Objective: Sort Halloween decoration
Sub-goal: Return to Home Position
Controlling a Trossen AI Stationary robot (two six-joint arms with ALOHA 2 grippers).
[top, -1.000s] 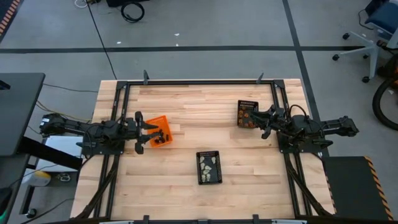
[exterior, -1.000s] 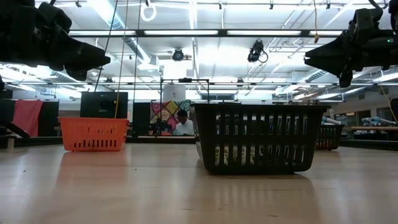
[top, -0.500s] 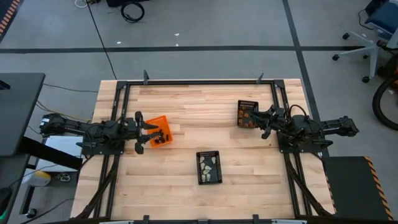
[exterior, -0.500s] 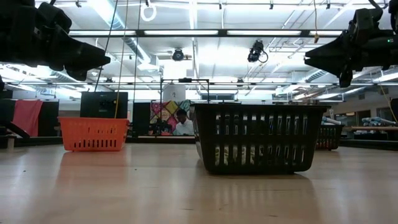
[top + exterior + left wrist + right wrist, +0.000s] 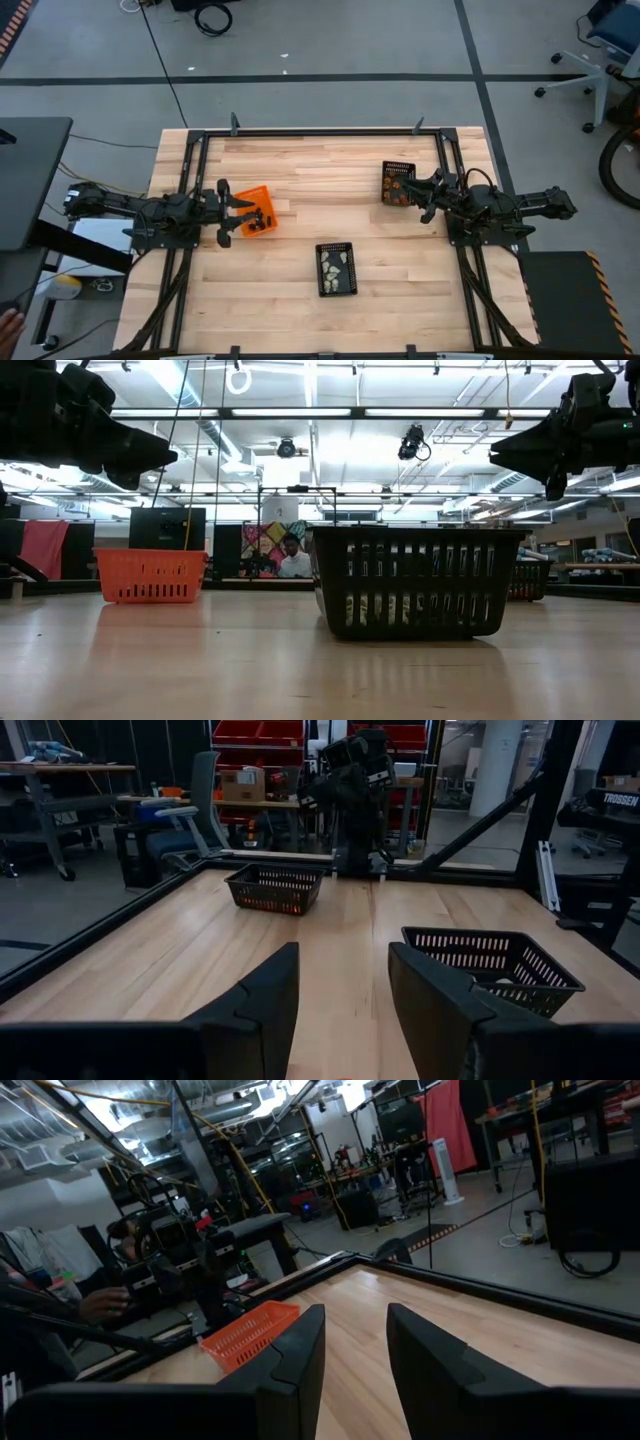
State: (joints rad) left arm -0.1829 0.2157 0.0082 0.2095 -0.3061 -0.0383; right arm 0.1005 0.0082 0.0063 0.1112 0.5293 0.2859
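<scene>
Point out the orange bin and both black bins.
orange bin (image 5: pixel 150 582): low view, front wall.
middle black bin (image 5: pixel 415 585): low view, front wall.
right-side black bin (image 5: pixel 272 897): left wrist view, front wall.

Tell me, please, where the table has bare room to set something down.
Free: the wood between orange bin and top black bin, the far strip, both near corners beside the lower black bin. Crowded: where left gripper and right gripper hang by those two bins.

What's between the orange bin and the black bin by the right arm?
Nothing; the high view shows only bare table between the orange bin and that black bin.
</scene>
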